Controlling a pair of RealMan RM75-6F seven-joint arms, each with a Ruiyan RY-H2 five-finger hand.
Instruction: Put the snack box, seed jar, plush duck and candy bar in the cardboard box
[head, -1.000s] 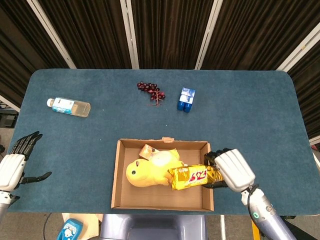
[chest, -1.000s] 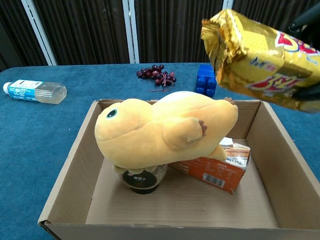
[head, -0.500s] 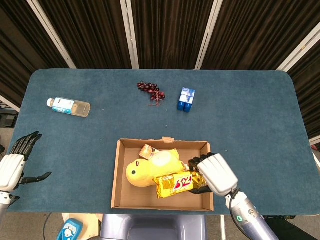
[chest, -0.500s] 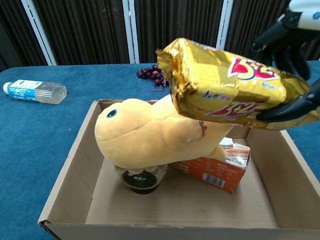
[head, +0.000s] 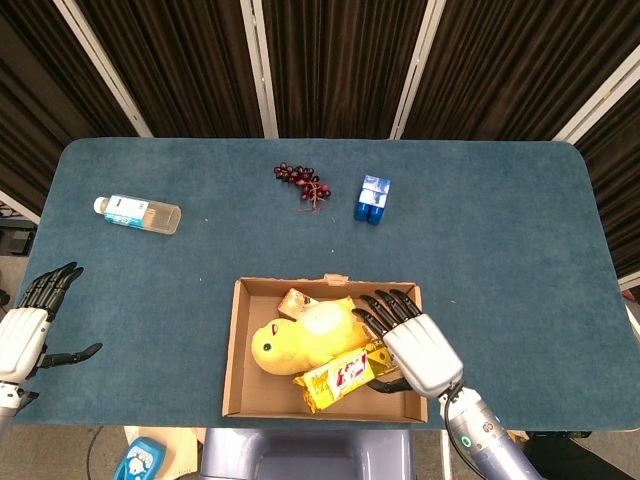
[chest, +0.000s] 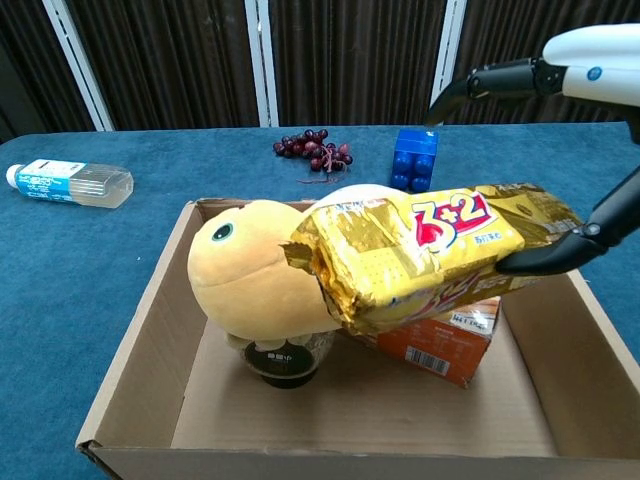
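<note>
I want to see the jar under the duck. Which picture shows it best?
The chest view. There the seed jar peeks out dark beneath the plush duck, inside the cardboard box. In the head view the duck covers it, so the jar can't be seen.

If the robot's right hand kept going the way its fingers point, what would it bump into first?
Probably the plush duck. The right hand is over the cardboard box, fingers spread and pointing up-left toward the duck and the box's far wall. Depth is unclear, so it might pass above the duck.
</note>
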